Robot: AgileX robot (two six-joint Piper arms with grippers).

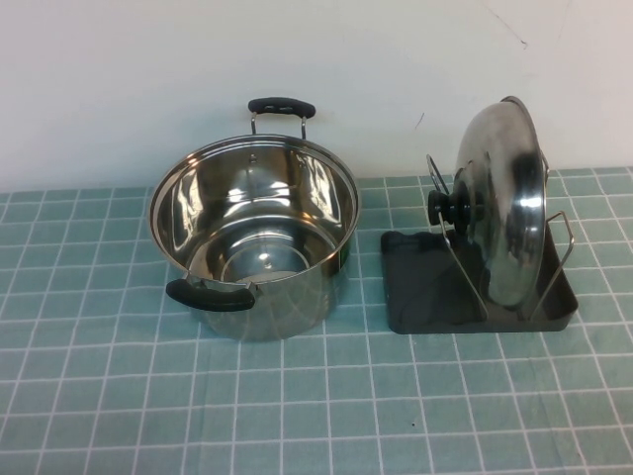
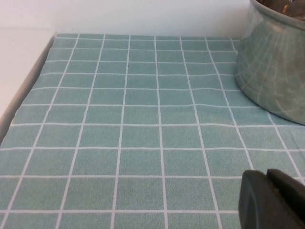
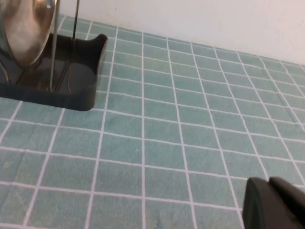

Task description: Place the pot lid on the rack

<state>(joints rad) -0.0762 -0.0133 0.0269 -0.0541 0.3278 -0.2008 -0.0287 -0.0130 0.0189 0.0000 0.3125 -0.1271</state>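
Observation:
The shiny steel pot lid [image 1: 504, 203] with its black knob [image 1: 447, 208] stands on edge between the silver wire loops of the black rack [image 1: 425, 292], at the right of the high view. The lid [image 3: 26, 26] and the rack [image 3: 71, 81] also show in the right wrist view. My right gripper [image 3: 269, 183] is shut and empty, low over the cloth, apart from the rack. My left gripper [image 2: 268, 174] is shut and empty over the cloth beside the pot. Neither gripper shows in the high view.
A deep steel pot [image 1: 255, 233] with two black handles stands left of the rack; its wall shows in the left wrist view [image 2: 274, 71]. A teal checked cloth [image 1: 316, 406] covers the table. A white wall [image 1: 119, 79] runs behind. The cloth's edge [image 2: 28, 90] lies to the left.

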